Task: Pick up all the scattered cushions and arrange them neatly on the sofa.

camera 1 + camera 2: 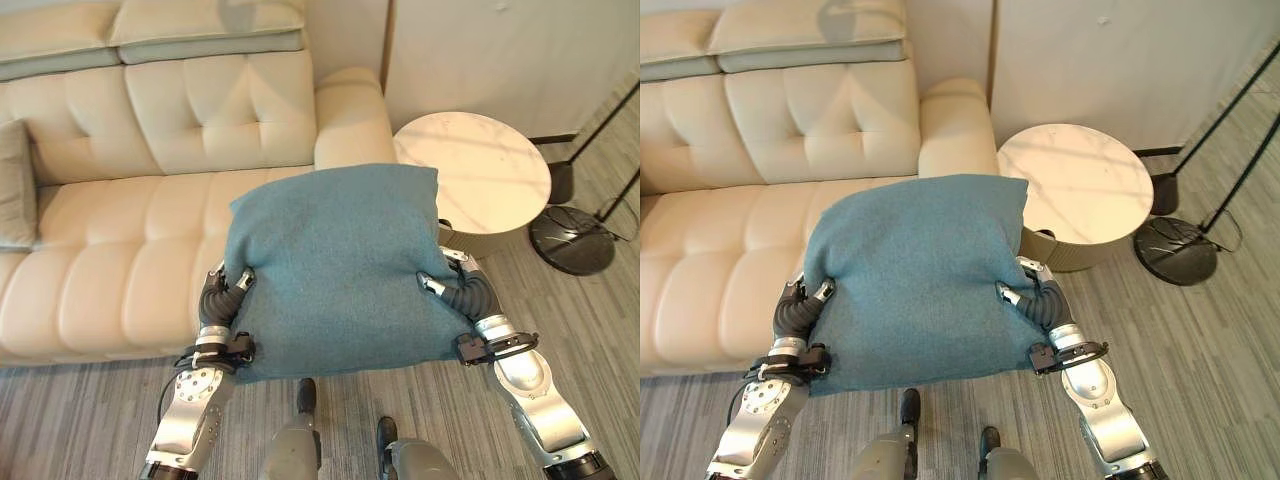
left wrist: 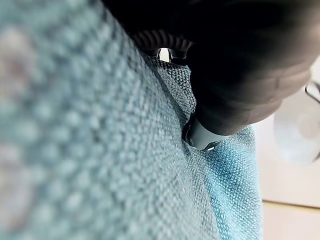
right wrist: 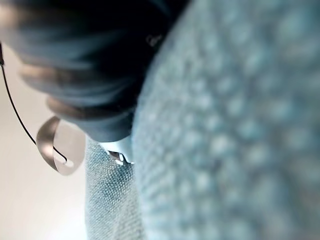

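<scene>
Between the two hands, a teal cushion (image 1: 335,270) is held up in front of the cream sofa (image 1: 150,200), above the sofa's front edge and the wood-look floor (image 1: 90,410). The left hand (image 1: 222,295) grips the cushion's left edge — its thumb lies on the top face, and its fingers are hidden beneath the fabric. The right hand (image 1: 458,285) grips the right edge the same way, thumb on the top face, remaining fingers under the cushion. Both wrist views show the woven teal fabric pressed close against each hand's dark cover. The cushion is roughly flat, tilted slightly with its far edge higher, and its far right corner overlaps the round white table in view. A grey cushion (image 1: 15,185) rests on the seat against the backrest at the sofa's left end. Just beside the armrest stands a round white table (image 1: 480,170) — further right, a black lamp base (image 1: 570,240) sits on the floor.
</scene>
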Motion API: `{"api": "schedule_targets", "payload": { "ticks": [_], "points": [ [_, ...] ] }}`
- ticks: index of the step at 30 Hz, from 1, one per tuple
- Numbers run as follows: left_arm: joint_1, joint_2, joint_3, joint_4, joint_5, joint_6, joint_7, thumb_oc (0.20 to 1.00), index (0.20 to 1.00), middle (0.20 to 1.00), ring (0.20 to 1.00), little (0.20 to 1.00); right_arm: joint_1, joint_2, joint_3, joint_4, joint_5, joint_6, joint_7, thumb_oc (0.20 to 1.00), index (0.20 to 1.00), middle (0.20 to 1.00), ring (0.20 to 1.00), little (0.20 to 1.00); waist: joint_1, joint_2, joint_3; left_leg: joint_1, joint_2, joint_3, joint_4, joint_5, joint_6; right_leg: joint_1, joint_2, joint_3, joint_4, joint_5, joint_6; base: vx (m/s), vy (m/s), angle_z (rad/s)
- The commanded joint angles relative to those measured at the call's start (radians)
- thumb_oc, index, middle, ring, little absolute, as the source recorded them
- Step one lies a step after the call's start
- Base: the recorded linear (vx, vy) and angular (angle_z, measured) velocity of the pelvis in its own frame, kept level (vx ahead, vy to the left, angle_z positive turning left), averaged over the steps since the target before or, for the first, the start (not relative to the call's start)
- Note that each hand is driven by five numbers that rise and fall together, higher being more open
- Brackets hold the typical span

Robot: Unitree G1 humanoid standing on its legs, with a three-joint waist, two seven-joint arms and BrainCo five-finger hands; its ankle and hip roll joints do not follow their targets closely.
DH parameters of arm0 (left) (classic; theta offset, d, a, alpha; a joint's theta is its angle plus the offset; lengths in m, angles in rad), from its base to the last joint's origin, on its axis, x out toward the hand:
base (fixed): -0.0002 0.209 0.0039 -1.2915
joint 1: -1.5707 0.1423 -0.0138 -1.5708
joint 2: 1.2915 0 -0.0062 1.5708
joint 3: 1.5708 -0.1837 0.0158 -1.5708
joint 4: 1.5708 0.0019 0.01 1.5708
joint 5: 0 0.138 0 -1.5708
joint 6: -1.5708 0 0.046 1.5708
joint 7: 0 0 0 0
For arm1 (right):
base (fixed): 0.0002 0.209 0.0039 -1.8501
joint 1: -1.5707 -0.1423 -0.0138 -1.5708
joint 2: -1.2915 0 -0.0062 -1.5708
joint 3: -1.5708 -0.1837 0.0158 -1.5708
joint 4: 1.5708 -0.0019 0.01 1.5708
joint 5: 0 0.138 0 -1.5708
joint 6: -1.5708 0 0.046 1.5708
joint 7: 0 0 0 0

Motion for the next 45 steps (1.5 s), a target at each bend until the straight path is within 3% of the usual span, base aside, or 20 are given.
{"api": "schedule_targets", "payload": {
  "ticks": [1,2,5,8,9,10,22,23,26,27,30,31,33,36,37,39,41,43,44,45],
  "points": [
    [-0.097,0.030,-0.053,-0.111,0.012,-0.089,-0.054,0.200,0.200,0.200,0.200,0.200,-0.102,0.031,-0.012,-0.081,0.001,-0.122,-0.029,0.200,0.200,0.200,0.200,0.200,-0.044,-0.084,-0.043,-0.038,-0.116,0.107,0.007,-0.069,0.000,0.114,-0.033,-0.006,-0.202,0.038,0.053,-0.29,0.030,0.59],
    [-0.093,0.023,-0.062,-0.113,0.002,-0.083,-0.080,0.200,0.200,0.200,0.200,0.200,-0.090,0.032,-0.014,-0.088,0.021,-0.120,-0.017,0.200,0.200,0.200,0.200,0.200,-0.074,-0.100,-0.048,0.003,-0.111,0.149,0.088,-0.165,0.021,0.090,-0.073,-0.044,-0.224,0.076,0.068,-0.23,0.027,0.48],
    [-0.111,0.008,-0.083,-0.103,-0.013,-0.089,-0.090,0.200,0.200,0.200,0.200,0.200,-0.061,0.030,-0.022,-0.094,0.045,-0.126,0.006,0.200,0.200,0.200,0.200,0.200,-0.113,-0.114,-0.055,0.093,-0.094,0.177,0.144,-0.265,0.021,0.076,-0.110,-0.094,-0.251,0.113,0.078,-0.19,0.026,0.61],
    [-0.133,-0.006,-0.112,-0.089,-0.024,-0.084,-0.093,0.200,0.200,0.200,0.200,0.200,-0.041,0.025,-0.043,-0.101,0.046,-0.127,0.008,0.200,0.200,0.200,0.200,0.200,-0.150,-0.106,-0.071,0.157,-0.055,0.267,0.107,-0.269,0.014,0.080,-0.126,-0.154,-0.269,0.119,0.086,-0.05,0.045,0.94],
    [-0.140,-0.008,-0.119,-0.085,-0.026,-0.082,-0.092,0.200,0.200,0.200,0.200,0.200,-0.030,0.022,-0.058,-0.107,0.043,-0.128,0.008,0.200,0.200,0.200,0.200,0.200,-0.170,-0.100,-0.078,0.181,-0.021,0.346,0.084,-0.259,0.004,0.078,-0.144,-0.200,-0.267,0.125,0.091,-0.02,0.206,1.28],
    [-0.127,-0.001,-0.113,-0.069,-0.019,-0.066,-0.099,0.200,0.200,0.200,0.200,0.200,-0.023,0.027,-0.067,-0.106,0.046,-0.114,0.001,0.200,0.200,0.200,0.200,0.200,-0.183,-0.091,-0.081,0.195,-0.013,0.364,0.055,-0.244,-0.008,0.091,-0.159,-0.236,-0.286,0.143,0.095,-0.03,0.244,1.06],
    [-0.060,0.035,-0.064,-0.062,0.026,-0.048,-0.132,0.200,0.200,0.200,0.200,0.200,-0.049,0.076,-0.021,-0.076,0.069,-0.090,0.040,0.200,0.200,0.200,0.200,0.200,-0.145,-0.121,-0.080,0.204,-0.080,0.319,0.051,-0.289,0.050,0.118,-0.208,-0.199,-0.236,0.145,0.129,0.05,0.188,0.24],
    [-0.059,0.043,-0.066,-0.056,0.033,-0.042,-0.134,0.200,0.200,0.200,0.200,0.200,-0.052,0.089,-0.007,-0.077,0.072,-0.088,0.054,0.200,0.200,0.200,0.200,0.200,-0.134,-0.123,-0.076,0.214,-0.106,0.296,0.049,-0.306,0.075,0.091,-0.237,-0.176,-0.132,0.143,0.137,0.08,0.209,-0.02],
    [-0.062,0.045,-0.068,-0.057,0.035,-0.039,-0.131,0.200,0.200,0.200,0.200,0.200,-0.053,0.092,-0.004,-0.079,0.070,-0.088,0.056,0.200,0.200,0.200,0.200,0.200,-0.131,-0.125,-0.068,0.216,-0.121,0.285,0.057,-0.315,0.089,0.068,-0.255,-0.162,-0.066,0.167,0.146,0.08,0.219,0.05],
    [-0.066,0.052,-0.072,-0.056,0.035,-0.036,-0.133,0.200,0.200,0.200,0.200,0.200,-0.049,0.100,0.002,-0.080,0.070,-0.085,0.062,0.200,0.200,0.200,0.200,0.200,-0.133,-0.116,-0.050,0.232,-0.134,0.272,0.062,-0.332,0.110,0.025,-0.261,-0.140,0.061,0.187,0.146,0.13,0.244,0.15],
    [-0.069,0.056,-0.081,-0.052,0.044,-0.035,-0.139,0.200,0.200,0.200,0.200,0.200,-0.035,0.107,0.002,-0.078,0.076,-0.086,0.067,0.200,0.200,0.200,0.200,0.200,-0.142,-0.107,-0.038,0.265,-0.143,0.254,0.059,-0.349,0.119,-0.035,-0.226,-0.109,0.144,0.175,0.137,0.16,0.178,0.17],
    [-0.062,0.056,-0.077,-0.049,0.045,-0.040,-0.138,0.200,0.200,0.200,0.200,0.200,-0.026,0.113,0.003,-0.073,0.095,-0.083,0.079,0.200,0.200,0.200,0.200,0.200,-0.154,-0.103,-0.032,0.298,-0.156,0.239,0.051,-0.364,0.119,-0.085,-0.190,-0.105,0.123,0.168,0.129,0.33,0.209,0.06],
    [-0.056,0.057,-0.074,-0.053,0.050,-0.041,-0.138,0.200,0.200,0.200,0.200,0.200,-0.025,0.111,0.002,-0.071,0.108,-0.084,0.084,0.200,0.200,0.200,0.200,0.200,-0.161,-0.100,-0.028,0.316,-0.159,0.240,0.053,-0.378,0.119,-0.097,-0.186,-0.125,0.088,0.168,0.126,0.28,0.125,0.05],
    [-0.065,0.049,-0.068,-0.047,0.045,-0.046,-0.136,0.200,0.200,0.200,0.200,0.200,-0.012,0.104,-0.017,-0.081,0.162,-0.096,0.102,0.200,0.200,0.200,0.200,0.200,-0.192,-0.105,-0.027,0.388,-0.192,0.194,0.065,-0.449,0.107,-0.178,-0.154,-0.182,-0.051,0.189,0.151,0.36,0.091,0.33],
    [-0.066,0.048,-0.068,-0.046,0.045,-0.047,-0.137,0.200,0.200,0.200,0.200,0.200,-0.011,0.102,-0.018,-0.082,0.164,-0.097,0.103,0.200,0.200,0.200,0.200,0.200,-0.196,-0.107,-0.026,0.381,-0.194,0.198,0.067,-0.440,0.108,-0.175,-0.159,-0.194,-0.066,0.206,0.144,0.36,0.050,0.46],
    [-0.061,0.032,-0.072,-0.037,0.047,-0.049,-0.149,0.200,0.200,0.200,0.200,0.200,0.007,0.095,-0.029,-0.090,0.189,-0.095,0.113,0.200,0.200,0.200,0.200,0.200,-0.202,-0.111,-0.044,0.426,-0.204,0.183,0.079,-0.479,0.089,-0.150,-0.144,-0.303,-0.139,0.197,0.159,0.45,0.034,0.49],
    [-0.039,0.027,-0.075,-0.041,0.047,-0.051,-0.159,0.200,0.200,0.200,0.200,0.200,0.029,0.085,-0.036,-0.089,0.198,-0.100,0.125,0.200,0.200,0.200,0.200,0.200,-0.206,-0.105,-0.069,0.449,-0.187,0.200,0.093,-0.474,0.067,-0.105,-0.119,-0.345,-0.160,0.182,0.134,0.41,-0.030,0.38],
    [-0.018,0.017,-0.085,-0.054,0.038,-0.044,-0.171,0.200,0.200,0.200,0.200,0.200,0.067,0.071,-0.058,-0.104,0.190,-0.099,0.129,0.200,0.200,0.200,0.200,0.200,-0.223,-0.109,-0.092,0.424,-0.170,0.186,0.185,-0.363,0.006,-0.072,-0.098,-0.313,-0.197,0.201,0.101,0.30,-0.073,0.15],
    [-0.017,0.016,-0.085,-0.054,0.038,-0.044,-0.171,0.200,0.200,0.200,0.200,0.200,0.068,0.071,-0.059,-0.104,0.190,-0.099,0.129,0.200,0.200,0.200,0.200,0.200,-0.224,-0.108,-0.093,0.422,-0.168,0.184,0.188,-0.364,0.005,-0.071,-0.097,-0.315,-0.200,0.202,0.100,0.48,-0.124,0.36],
    [-0.013,0.021,-0.090,-0.056,0.035,-0.044,-0.175,0.200,0.200,0.200,0.200,0.200,0.070,0.045,-0.074,-0.090,0.182,-0.098,0.113,0.200,0.200,0.200,0.200,0.200,-0.225,-0.113,-0.096,0.321,-0.098,0.192,0.468,-0.253,-0.064,-0.007,-0.079,-0.292,-0.224,0.177,0.055,0.35,-0.093,0.33]
  ]
}}
